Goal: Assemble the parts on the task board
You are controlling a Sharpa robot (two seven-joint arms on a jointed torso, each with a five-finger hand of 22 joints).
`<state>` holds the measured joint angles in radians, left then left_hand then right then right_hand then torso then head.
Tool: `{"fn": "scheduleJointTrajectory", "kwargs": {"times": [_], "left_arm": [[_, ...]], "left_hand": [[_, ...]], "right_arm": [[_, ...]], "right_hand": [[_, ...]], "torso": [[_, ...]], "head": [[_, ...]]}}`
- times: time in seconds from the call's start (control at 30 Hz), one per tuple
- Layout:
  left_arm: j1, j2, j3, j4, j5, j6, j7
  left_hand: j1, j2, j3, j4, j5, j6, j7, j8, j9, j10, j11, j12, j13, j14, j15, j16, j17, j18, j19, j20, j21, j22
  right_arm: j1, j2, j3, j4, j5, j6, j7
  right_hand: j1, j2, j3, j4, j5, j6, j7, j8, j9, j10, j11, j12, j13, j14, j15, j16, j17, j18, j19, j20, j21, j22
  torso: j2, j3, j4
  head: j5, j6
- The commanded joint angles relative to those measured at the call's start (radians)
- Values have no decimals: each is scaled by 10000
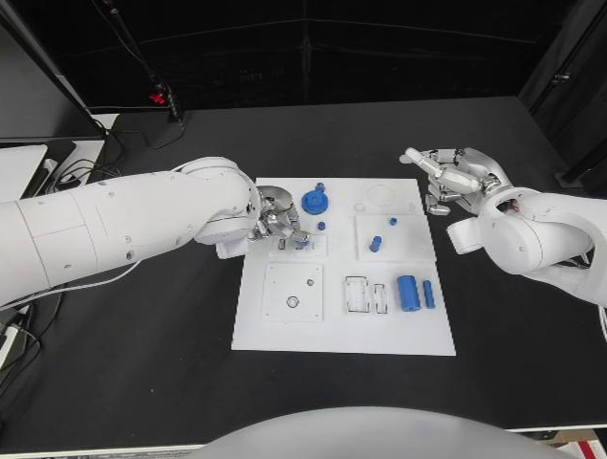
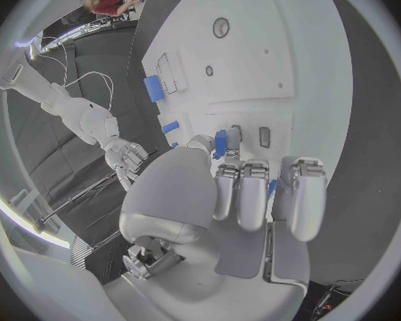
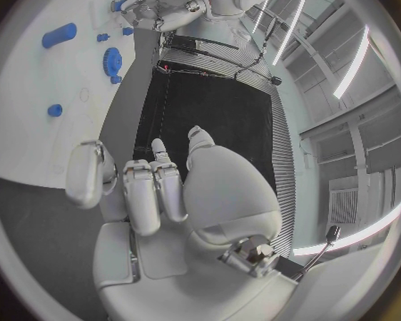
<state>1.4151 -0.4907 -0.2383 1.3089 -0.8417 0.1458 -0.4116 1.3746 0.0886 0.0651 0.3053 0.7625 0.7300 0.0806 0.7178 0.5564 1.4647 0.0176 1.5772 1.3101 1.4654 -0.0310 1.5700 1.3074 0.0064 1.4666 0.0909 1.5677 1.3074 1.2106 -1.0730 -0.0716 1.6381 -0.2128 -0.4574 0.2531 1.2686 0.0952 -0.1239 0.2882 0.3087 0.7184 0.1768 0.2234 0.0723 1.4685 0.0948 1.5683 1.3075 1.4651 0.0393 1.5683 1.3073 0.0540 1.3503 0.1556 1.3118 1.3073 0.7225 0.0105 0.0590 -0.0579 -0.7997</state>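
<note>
The white task board (image 1: 344, 325) lies mid-table. My left hand (image 1: 278, 226) hovers low over its upper left part, fingers curled, pinching a small blue part (image 2: 220, 143) between thumb and fingers above a slot. A blue gear (image 1: 314, 202) stands just beyond that hand, with a small blue peg (image 1: 321, 226) beside it. Two more small blue pieces (image 1: 377, 243) sit in the upper right section. A blue cylinder (image 1: 408, 292) and a thinner one (image 1: 428, 294) lie at the right middle. My right hand (image 1: 455, 182) hangs over the black table by the board's far right corner, holding nothing.
Clear rectangular frames (image 1: 359, 295) and a plate with holes (image 1: 293, 291) lie on the board's middle. A monitor (image 1: 7, 167) and cables (image 1: 69, 172) sit at the table's far left. Black table (image 1: 138, 363) surrounds the board.
</note>
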Motion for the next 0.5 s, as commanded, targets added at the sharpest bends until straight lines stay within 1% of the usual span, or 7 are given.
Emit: {"fn": "scheduleJointTrajectory", "kwargs": {"times": [0.03, 0.1, 0.13, 0.17, 0.23, 0.37, 0.5], "left_arm": [[26, -150, 8, 152, -23, -10, 136], [28, -234, 7, 207, -23, 6, 87], [29, -263, 7, 222, -23, 14, 65], [30, -283, 7, 232, -23, 23, 47], [30, -304, 7, 241, -23, 23, 29], [28, -302, 6, 222, -22, 20, 22], [26, -289, 5, 192, -22, 39, -17]], "left_hand": [[19, -36, 231, -137, 19, 134, -41, 27, 46, 1061, -13, -64, 2607, 1054, -34, 8, 2634, -64, 1042, -79, 31, 2634], [-2, -49, 236, -135, 9, 137, -40, 23, 55, 1061, -11, -64, 2607, 1054, -33, 8, 2634, -64, 1042, -78, 31, 2634], [-10, -52, 237, -134, 5, 138, -39, 22, 58, 1061, -10, -64, 2607, 1054, -33, 8, 2634, -64, 1042, -78, 31, 2634], [-14, -53, 239, -133, 3, 139, -39, 21, 60, 1061, -9, -64, 2607, 1054, -33, 8, 2634, -64, 1042, -78, 31, 2634], [-24, -56, 241, -132, -2, 140, -38, 19, 63, 1061, -8, -64, 2607, 1054, -33, 8, 2634, -64, 1042, -77, 31, 2634], [-27, -56, 245, -133, -4, 141, -38, 18, 66, 1061, -8, -64, 2607, 1054, -33, 8, 2634, -64, 1042, -77, 31, 2634], [-28, -56, 248, -135, -6, 142, -39, 18, 67, 1061, -8, -64, 2607, 1054, -33, 8, 2634, -64, 1042, -77, 31, 2634]], "right_arm": [[5, 0, 1, 13, 21, 28, 33], [2, -3, 0, 12, 21, 26, 43], [0, -3, 0, 11, 21, 23, 48], [-1, -3, 0, 11, 21, 21, 52], [-2, 0, 0, 10, 21, 22, 59], [-6, 8, -1, 8, 21, 33, 69], [-10, 1, -2, 13, 21, 37, 76]], "right_hand": [[17, 95, -60, 20, 15, -81, 10, 30, 12, 1023, 72, 25, 2633, 1057, 72, 25, 2634, 207, -91, -5, -41, 1539], [17, 95, -60, 20, 15, -81, 10, 30, 12, 1023, 72, 25, 2633, 1057, 72, 25, 2634, 207, -91, -5, -41, 1539], [17, 95, -60, 20, 15, -81, 10, 30, 12, 1023, 72, 25, 2633, 1057, 72, 25, 2634, 207, -91, -5, -41, 1539], [17, 95, -60, 20, 15, -81, 10, 30, 12, 1023, 72, 25, 2633, 1057, 72, 25, 2634, 207, -91, -5, -41, 1539], [17, 95, -60, 20, 15, -81, 10, 30, 12, 1023, 72, 25, 2633, 1057, 72, 25, 2634, 207, -91, -5, -41, 1539], [16, 107, -68, 20, 7, -96, 12, 44, 12, 1023, 71, 25, 2633, 1057, 73, 25, 2634, 206, -87, -3, -39, 1541], [16, 107, -68, 20, 7, -96, 12, 44, 12, 1023, 71, 25, 2633, 1057, 73, 25, 2634, 206, -87, -3, -39, 1541]], "torso": [[3, 4, -1], [1, 8, 10], [1, 6, -6], [0, 7, 0], [5, 0, -16], [-1, -11, -32], [4, -7, -36]], "head": [[30, -21], [39, -26], [57, -30], [67, -30], [96, -30], [123, -53], [122, -69]]}}
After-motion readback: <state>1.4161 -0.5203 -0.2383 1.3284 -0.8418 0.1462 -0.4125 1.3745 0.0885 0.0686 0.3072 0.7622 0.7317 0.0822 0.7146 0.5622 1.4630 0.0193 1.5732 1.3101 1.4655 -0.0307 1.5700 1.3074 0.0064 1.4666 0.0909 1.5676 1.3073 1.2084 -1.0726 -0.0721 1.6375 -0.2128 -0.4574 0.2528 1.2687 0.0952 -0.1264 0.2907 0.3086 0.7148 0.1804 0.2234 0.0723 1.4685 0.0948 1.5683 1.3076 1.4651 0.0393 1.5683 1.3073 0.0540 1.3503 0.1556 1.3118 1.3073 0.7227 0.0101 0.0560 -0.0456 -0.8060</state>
